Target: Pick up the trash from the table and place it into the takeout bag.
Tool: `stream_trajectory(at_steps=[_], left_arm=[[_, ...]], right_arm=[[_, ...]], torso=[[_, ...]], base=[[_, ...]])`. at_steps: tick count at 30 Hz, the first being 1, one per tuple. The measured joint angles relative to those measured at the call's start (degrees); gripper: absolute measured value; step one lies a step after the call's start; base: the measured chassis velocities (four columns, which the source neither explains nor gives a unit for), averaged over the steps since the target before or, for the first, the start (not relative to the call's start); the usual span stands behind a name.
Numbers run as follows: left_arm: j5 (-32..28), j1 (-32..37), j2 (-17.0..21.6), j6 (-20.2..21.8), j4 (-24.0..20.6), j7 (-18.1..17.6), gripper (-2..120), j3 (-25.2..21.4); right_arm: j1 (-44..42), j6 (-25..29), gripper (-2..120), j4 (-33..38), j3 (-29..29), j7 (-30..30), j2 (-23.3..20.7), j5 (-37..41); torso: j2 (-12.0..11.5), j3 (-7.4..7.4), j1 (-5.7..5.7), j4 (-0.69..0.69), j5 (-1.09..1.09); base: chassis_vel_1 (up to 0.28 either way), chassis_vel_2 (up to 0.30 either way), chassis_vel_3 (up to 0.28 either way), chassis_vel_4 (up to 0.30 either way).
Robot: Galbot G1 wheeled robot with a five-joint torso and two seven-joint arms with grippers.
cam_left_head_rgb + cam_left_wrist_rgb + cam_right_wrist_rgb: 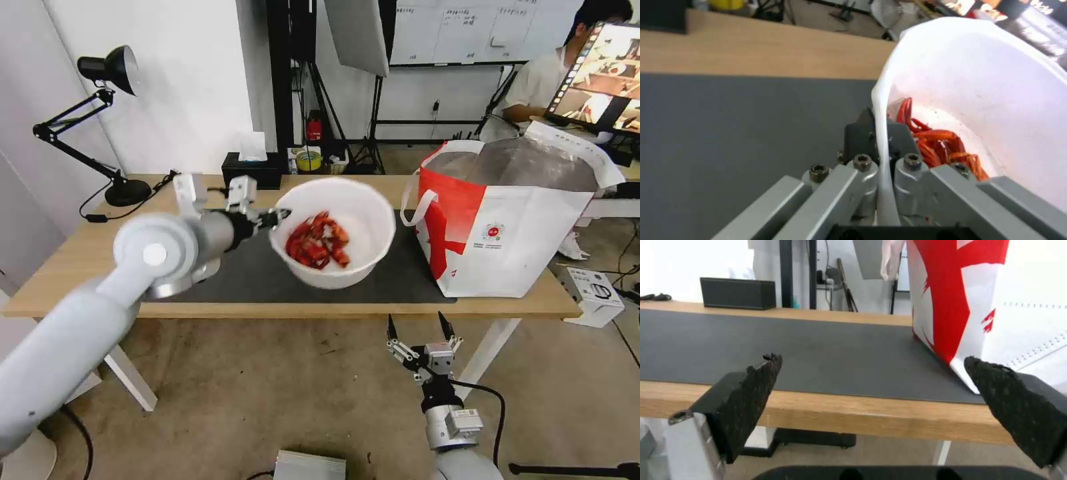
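A white round bowl (347, 227) of red shells (318, 241) hangs tilted in the air above the table's (67, 267) dark grey mat (253, 277). My left gripper (280, 217) is shut on its rim; in the left wrist view the rim (882, 156) runs between the fingers (858, 138), with red shells (942, 143) inside the bowl (996, 93). The white-and-red takeout bag (513, 227) stands open on the table's right end, beside the bowl. My right gripper (418, 328) hangs open in front of the table's front edge, facing the bag's (987, 300) corner.
A black tissue box (252, 171) sits at the table's back edge, and a black desk lamp (113, 73) stands at the back left. A small white box (593, 293) lies on the floor right of the table. A person sits by a monitor (600, 73) behind the bag.
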Motion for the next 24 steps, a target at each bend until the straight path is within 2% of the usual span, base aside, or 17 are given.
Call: stream_trajectory(at_steps=[5, 7, 8, 13, 22, 24], left_arm=[[-1.4, -4.6, -3.3, -0.3, 1.4, -1.1, 0, 3.3], [-2.1, -7.5, -6.4, -0.4, 2.5, -1.9, 0, 5.2], [-2.1, -7.5, -6.4, -0.4, 2.5, -1.9, 0, 5.2], [-3.1, -13.6, -12.4, -0.8, 5.3, -2.8, 0, 8.6], [-4.5, -20.5, -17.5, -1.2, 9.5, -3.4, 0, 11.5], [-4.5, -22.5, -19.6, -1.2, 11.7, -3.5, 0, 12.6]], right_arm=[[0.0, 0.0, 100, 0.0, 0.0, 0.0, 0.0, 0.0], [0.0, 0.0, 100, 0.0, 0.0, 0.0, 0.0, 0.0], [0.0, 0.0, 100, 0.0, 0.0, 0.0, 0.0, 0.0], [0.0, 0.0, 100, 0.0, 0.0, 0.0, 0.0, 0.0], [0.0, 0.0, 100, 0.0, 0.0, 0.0, 0.0, 0.0], [0.0, 0.0, 100, 0.0, 0.0, 0.0, 0.0, 0.0]], torso=[[0.0, 0.0, 0.0, -0.01, 0.0], [0.0, 0.0, 0.0, -0.01, 0.0], [0.0, 0.0, 0.0, -0.01, 0.0], [0.0, 0.0, 0.0, -0.02, 0.01], [0.0, 0.0, 0.0, 0.0, 0.0], [0.0, 0.0, 0.0, 0.0, 0.0]], base=[[0.0, 0.0, 0.0, 0.0], [0.0, 0.0, 0.0, 0.0], [0.0, 0.0, 0.0, 0.0], [0.0, 0.0, 0.0, 0.0], [0.0, 0.0, 0.0, 0.0], [0.0, 0.0, 0.0, 0.0]])
